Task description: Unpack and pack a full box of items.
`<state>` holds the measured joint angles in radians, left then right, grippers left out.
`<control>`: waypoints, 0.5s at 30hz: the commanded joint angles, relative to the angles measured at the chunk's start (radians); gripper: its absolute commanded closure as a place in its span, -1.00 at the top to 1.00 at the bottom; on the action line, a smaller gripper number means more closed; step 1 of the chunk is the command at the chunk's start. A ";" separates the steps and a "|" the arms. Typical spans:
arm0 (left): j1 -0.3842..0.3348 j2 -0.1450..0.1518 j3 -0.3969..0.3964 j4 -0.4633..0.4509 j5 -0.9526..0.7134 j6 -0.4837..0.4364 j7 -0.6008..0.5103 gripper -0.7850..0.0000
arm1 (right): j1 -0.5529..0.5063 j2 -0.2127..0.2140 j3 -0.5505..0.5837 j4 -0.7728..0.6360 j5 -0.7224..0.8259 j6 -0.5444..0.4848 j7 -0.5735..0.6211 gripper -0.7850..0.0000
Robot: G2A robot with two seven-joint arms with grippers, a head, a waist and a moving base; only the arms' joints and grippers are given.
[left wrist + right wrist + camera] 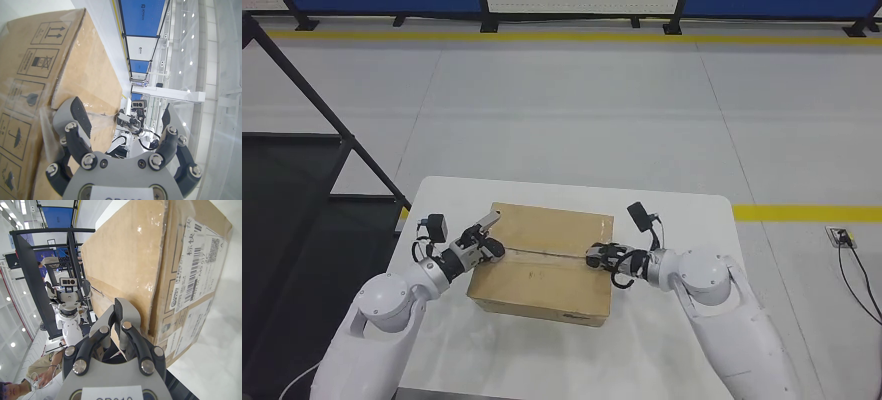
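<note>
In the top view you see the closed cardboard box (542, 265) resting on the white table (682, 215), nearer the table's far edge than its near edge and somewhat closer to its left edge than its right. A taped seam runs across the lid from one short end to the other. The left gripper (489, 238) sits at the end of the seam facing the table's left edge, with its fingers spread. The right gripper (594, 258) sits at the opposite end of the seam, over the lid's edge on the side of the table's right edge. In the left wrist view you look along the box (37, 66), with its printed handling symbols on the end face. The left gripper (122, 106) is spread wide, one finger pad (80, 113) lying against the clear tape (100, 113) where the seam meets the lid's edge, the other finger off in the air. The right gripper (124, 120) shows farther off at the seam's far end. In the right wrist view the right gripper (116, 315) has its fingers pressed together just over the box (132, 256) at the lid's edge; you cannot tell whether any tape is caught between them. A white shipping label (198, 272) covers part of that end face, and the left gripper (67, 288) stands spread beyond the seam's other end.
</note>
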<state>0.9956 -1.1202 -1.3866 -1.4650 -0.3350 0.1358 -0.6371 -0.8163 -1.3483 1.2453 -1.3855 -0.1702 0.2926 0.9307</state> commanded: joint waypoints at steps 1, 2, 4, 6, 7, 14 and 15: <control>0.000 0.000 -0.001 0.000 -0.001 0.000 0.002 1.00 | -0.001 0.002 -0.003 -0.007 -0.013 0.007 -0.009 -1.00; 0.000 0.000 -0.002 0.000 -0.001 -0.001 0.001 1.00 | -0.004 0.003 -0.005 -0.010 -0.015 0.005 -0.008 -1.00; 0.001 0.001 -0.004 0.001 -0.003 0.000 0.001 1.00 | -0.007 0.005 -0.007 -0.017 -0.019 -0.001 -0.013 -1.00; 0.001 0.001 -0.005 0.002 -0.003 0.000 -0.001 1.00 | -0.007 0.006 -0.015 -0.018 -0.024 -0.002 -0.019 -1.00; 0.001 0.002 -0.007 0.002 -0.004 -0.002 -0.001 1.00 | -0.005 0.005 -0.020 -0.016 -0.029 0.006 -0.028 -1.00; 0.014 0.005 -0.029 -0.003 -0.018 -0.008 -0.003 1.00 | 0.028 -0.002 -0.078 -0.001 -0.049 0.051 -0.067 -1.00; 0.017 0.006 -0.034 -0.004 -0.021 -0.009 -0.003 1.00 | 0.035 -0.004 -0.087 0.003 -0.047 0.055 -0.067 -1.00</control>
<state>1.0101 -1.1147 -1.4164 -1.4680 -0.3534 0.1281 -0.6396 -0.7868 -1.3512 1.1648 -1.3853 -0.2186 0.3443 0.8637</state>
